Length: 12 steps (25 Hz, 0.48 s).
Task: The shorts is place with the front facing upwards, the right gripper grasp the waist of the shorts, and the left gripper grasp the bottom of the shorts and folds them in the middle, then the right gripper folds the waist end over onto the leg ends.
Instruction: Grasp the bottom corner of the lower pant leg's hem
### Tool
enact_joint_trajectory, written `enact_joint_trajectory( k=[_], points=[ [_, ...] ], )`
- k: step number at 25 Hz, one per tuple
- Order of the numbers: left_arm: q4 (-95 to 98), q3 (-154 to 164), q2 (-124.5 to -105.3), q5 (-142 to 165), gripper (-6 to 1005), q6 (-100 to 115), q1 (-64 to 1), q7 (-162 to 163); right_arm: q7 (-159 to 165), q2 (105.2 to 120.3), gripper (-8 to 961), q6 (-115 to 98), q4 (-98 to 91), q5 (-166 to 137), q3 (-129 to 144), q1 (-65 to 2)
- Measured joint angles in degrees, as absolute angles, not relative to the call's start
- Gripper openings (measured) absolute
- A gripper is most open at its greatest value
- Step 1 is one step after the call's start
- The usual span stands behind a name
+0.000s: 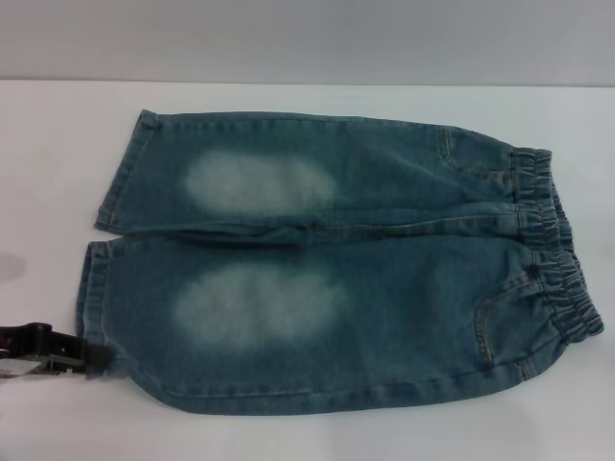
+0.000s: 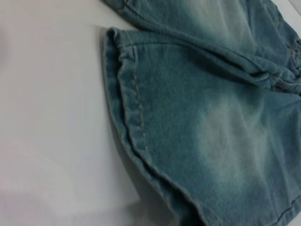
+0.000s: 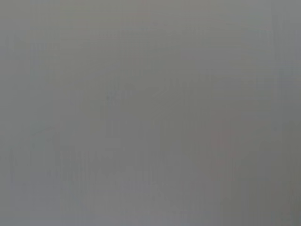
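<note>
The blue jean shorts (image 1: 327, 259) lie flat on the white table (image 1: 307, 432) in front of me, front side up. The stretchy waist (image 1: 557, 250) is on my right side and the two leg ends (image 1: 106, 250) point to my left. One leg lies farther from me and one lies nearer, side by side and touching along the middle. Each leg has a pale, faded patch on it. My left gripper (image 1: 91, 357) is low on my left, right at the corner of the nearer leg's bottom hem. It looks dark, with a bit of shiny metal on it. Its tip sits at the edge of the cloth, maybe touching it, but the view there is poor and I cannot be sure. I cannot tell if my left fingers are spread or pressed together, because only a small part of the gripper shows. From my left wrist I see the hem of the nearer leg (image 2: 127, 108) up close, with its line of stitches. The hem edge curls up a little off the table, and a dark shadow sits under it. More of the shorts spreads away past the hem, with a pale patch in the middle of it. My right gripper does not show from my head at all. My right wrist sees only plain grey, with no shorts and no table in it.
</note>
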<state>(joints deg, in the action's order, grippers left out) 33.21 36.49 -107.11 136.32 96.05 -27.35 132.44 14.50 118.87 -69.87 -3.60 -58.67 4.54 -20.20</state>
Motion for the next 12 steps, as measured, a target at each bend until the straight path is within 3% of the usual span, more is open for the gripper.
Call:
enact_joint_trajectory(
  k=[3, 12],
  points=[
    [33.2, 36.3, -107.1, 136.3, 311, 95.9, -27.3, 132.4, 14.5, 118.85, 549, -69.9, -3.6, -58.5, 4.3, -20.2],
    [33.3, 35.8, -106.92, 136.1, 73, 94.4, -27.5, 134.7, 14.7, 118.78, 550, -69.8, -3.6, -58.4, 4.0, -20.2]
  ],
)
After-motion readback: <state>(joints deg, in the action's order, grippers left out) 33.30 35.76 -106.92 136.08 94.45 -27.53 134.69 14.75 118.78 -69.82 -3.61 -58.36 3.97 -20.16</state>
